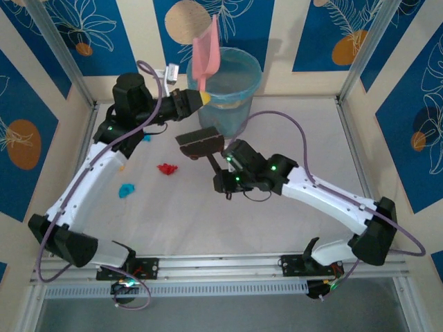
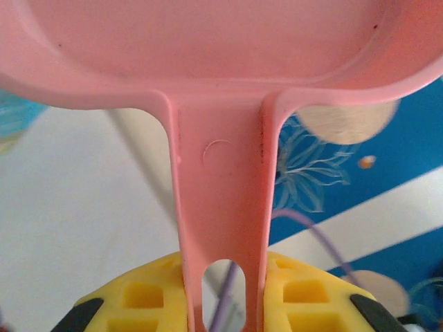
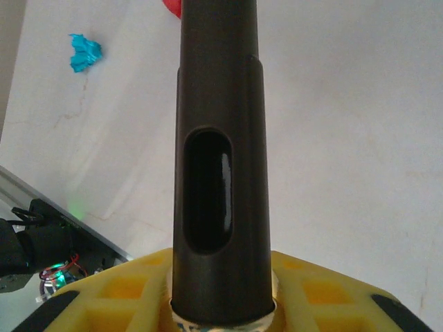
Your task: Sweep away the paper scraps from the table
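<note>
Paper scraps (image 3: 84,53) are scattered over the left half of the white counter (image 1: 291,228). A red scrap (image 1: 167,168) lies near the middle, and a blue-green scrap (image 1: 127,190) lies nearer and further left. An orange scrap (image 1: 121,167) is half hidden against the left arm (image 1: 90,180). All three lie apart from one another and from both tools.

A dark brush (image 1: 201,140) is held just right of the red scrap, without touching it. Its head is turned toward the far side. Whether the bristles touch the counter cannot be told. Its round handle, pierced by an oval slot, is clamped between the yellow fingers (image 3: 138,294) of the right gripper (image 3: 220,294), which is closed tight on it.

A pink dustpan (image 1: 206,59) is raised at the far side, tilted steeply with its pan end up. Its flat handle is pinched by the left gripper (image 1: 202,99), which is closed firmly on it just above the hanging hole. The dustpan is held over the left rim of a translucent blue bucket (image 1: 242,86) that stands on the counter at the far middle. Something pale is visible inside the bucket.

The counter is edged by aluminium rails (image 1: 221,263) and enclosed by blue-and-cream patterned walls (image 1: 28,76).
</note>
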Robot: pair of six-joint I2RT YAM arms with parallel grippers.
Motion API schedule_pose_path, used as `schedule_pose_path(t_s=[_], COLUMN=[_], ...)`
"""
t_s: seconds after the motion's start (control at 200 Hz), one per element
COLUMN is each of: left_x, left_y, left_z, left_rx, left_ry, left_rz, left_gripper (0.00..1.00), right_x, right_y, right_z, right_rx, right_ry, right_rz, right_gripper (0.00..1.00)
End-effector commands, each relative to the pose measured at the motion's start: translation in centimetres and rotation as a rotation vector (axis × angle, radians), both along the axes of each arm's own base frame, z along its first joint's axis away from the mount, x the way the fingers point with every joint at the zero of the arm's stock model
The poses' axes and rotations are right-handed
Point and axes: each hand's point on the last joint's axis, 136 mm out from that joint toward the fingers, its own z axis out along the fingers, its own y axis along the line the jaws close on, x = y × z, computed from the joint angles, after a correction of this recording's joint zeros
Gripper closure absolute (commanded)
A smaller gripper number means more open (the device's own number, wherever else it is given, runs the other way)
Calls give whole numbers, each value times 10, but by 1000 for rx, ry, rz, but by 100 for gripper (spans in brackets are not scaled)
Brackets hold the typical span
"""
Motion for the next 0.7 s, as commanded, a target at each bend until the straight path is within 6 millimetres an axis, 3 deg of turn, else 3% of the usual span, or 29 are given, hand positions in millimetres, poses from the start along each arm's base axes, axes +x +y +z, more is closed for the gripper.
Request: schedule_pose_path(t_s=[0.0,0.21,0.41,0.545,0.695], left_x=[2,-18,-41,-50,-49], left_y=[49,123,176,193,195], left_z=[-59,-98,-132,-148,-164], left_rx=[307,545,669,696,707], left_ry=[45,122,218,260,297], left_rz=[193,427,567,613,612], left_gripper=[100,100,100,100,100], right_x=[14,13,3,2,3], right_y=[34,86,118,125,123], right_z=[16,6,-26,-50,-78], right_rx=[-1,-79,-155,-212,-269], right_ry=[-123,-168,-140,-79,11], right_rz=[134,298,411,430,419], right_gripper=[100,100,100,100,100])
